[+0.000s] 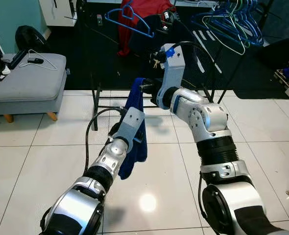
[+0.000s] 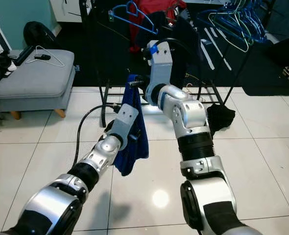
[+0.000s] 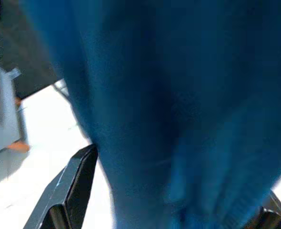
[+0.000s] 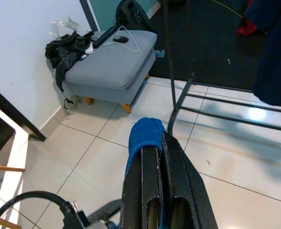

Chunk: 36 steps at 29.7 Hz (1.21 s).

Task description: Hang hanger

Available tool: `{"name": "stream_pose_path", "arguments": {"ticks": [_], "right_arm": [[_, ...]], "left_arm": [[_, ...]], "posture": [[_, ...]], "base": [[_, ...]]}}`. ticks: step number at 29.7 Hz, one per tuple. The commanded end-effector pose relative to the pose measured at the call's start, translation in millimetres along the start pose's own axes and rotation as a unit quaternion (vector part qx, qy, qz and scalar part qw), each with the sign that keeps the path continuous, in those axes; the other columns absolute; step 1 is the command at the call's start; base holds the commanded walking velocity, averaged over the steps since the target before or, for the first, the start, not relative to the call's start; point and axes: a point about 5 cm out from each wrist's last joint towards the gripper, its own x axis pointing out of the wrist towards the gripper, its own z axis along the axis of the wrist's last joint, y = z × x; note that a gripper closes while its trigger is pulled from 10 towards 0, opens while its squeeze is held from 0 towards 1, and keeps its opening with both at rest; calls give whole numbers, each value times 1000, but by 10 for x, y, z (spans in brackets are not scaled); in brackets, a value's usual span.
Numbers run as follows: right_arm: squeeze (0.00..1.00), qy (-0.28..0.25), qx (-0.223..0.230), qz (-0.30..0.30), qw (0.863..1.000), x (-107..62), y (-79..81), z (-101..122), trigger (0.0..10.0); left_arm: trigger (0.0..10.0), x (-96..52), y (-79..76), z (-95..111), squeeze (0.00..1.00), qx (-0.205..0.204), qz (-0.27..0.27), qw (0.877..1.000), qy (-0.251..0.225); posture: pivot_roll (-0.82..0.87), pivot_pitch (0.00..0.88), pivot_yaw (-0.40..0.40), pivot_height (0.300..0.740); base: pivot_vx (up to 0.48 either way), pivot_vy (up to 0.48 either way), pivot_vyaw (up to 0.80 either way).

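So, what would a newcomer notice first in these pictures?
First, the blue garment hanging in the middle between both arms: the right gripper pinches its top edge, and the left gripper is against the cloth lower down. Behind stands a clothes rack with blue hangers, and a grey ottoman to the left.

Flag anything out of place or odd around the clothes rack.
The task says hanger, yet the right gripper is shut on a blue garment hanging limp between the arms, no hanger discernible in it. A dark garment lies crumpled on the floor tiles by the rack's base.
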Motion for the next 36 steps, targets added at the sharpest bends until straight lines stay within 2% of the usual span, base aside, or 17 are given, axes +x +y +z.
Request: {"name": "stream_pose_path", "arguments": {"ticks": [1, 4, 5, 9, 10, 11, 12, 18, 20, 22, 24, 25, 27, 28, 29, 31, 36], "right_arm": [[0, -18, 0, 6, 1000, -32, 29, 95, 4000], [0, -18, 1, 5, 1000, -45, 28, 96, 4000], [0, -17, 1, 5, 1000, -49, 27, 92, 4039], [0, -15, 1, 5, 1000, -56, 22, 76, 4078], [0, -14, 1, 5, 1000, -57, 20, 72, 4118], [0, -13, 0, 4, 1000, -59, 17, 69, 4157], [0, -12, 0, 4, 1000, -60, 15, 67, 4235], [0, -10, -1, 2, 1000, -70, 4, 58, 4510], [0, -8, -2, -1, 1000, -78, -9, 50, 4824], [0, -8, -2, -1, 1000, -78, -9, 50, 4824], [0, -6, -2, -1, 1000, -81, -14, 45, 4863], [0, -4, -3, -3, 1000, -89, -26, 34, 5843], [0, -1, -3, -7, 1000, -102, -49, 10, 5882], [0, 2, -3, -11, 1000, -113, -72, -12, 5843], [0, 6, -1, -18, 1000, -129, -104, -45, 5725], [0, 10, 1, -26, 1000, -147, -139, -82, 5608], [0, 18, 7, -44, 999, -183, -220, -170, 5843]], "left_arm": [[1176, -7, 85, -80, 0, 5, 17, 1000, 13], [0, 1, 157, -63, 0, -6, 29, 1000, 8], [3843, 4, 174, -53, 0, -5, 31, 999, 5], [3490, 8, 209, -32, 0, 1, 34, 999, -2], [4353, 8, 220, -26, 0, 7, 35, 999, -5], [8314, 9, 229, -22, 0, 15, 37, 999, -6], [10000, 9, 235, -19, 0, 19, 37, 999, -7], [10000, 9, 226, -2, 0, 30, 31, 999, -14], [4980, 11, 213, 13, 0, 34, 23, 999, -18], [4980, 11, 213, 13, 0, 34, 23, 999, -18], [7098, 13, 217, 20, 0, 39, 23, 999, -19], [10000, 19, 245, 51, 0, 39, 31, 998, -23], [10000, 27, 282, 109, 0, 38, 32, 998, -35], [9725, 31, 313, 162, 0, 32, 29, 998, -47], [1686, 33, 363, 217, 0, 26, 23, 998, -60], [0, 29, 422, 251, 0, 19, 15, 997, -69], [0, 1, 584, 291, 0, 10, 5, 997, -81]], "posture": [[-123, 202, -47, 740], [-122, 205, -49, 740], [-121, 206, -50, 740], [-120, 208, -50, 740], [-120, 208, -50, 740], [-120, 209, -51, 740], [-120, 209, -51, 740], [-117, 209, -53, 740], [-118, 208, -52, 740], [-118, 208, -52, 740], [-120, 208, -51, 740], [-118, 208, -51, 740], [-115, 209, -50, 740], [-114, 210, -50, 740], [-110, 210, -47, 740], [-110, 210, -47, 740], [-90, 212, -43, 740]], "base": [[0, 0, 0], [0, 0, 0], [0, 0, 0], [0, 0, 0], [0, 0, 0], [0, 0, 0], [0, 0, 0], [0, 0, 0], [0, 0, 0], [0, 0, 0], [0, 0, 0], [0, 0, 0], [0, 0, 0], [0, 0, 0], [0, 0, 0], [0, 0, 0], [0, 0, 0]]}}
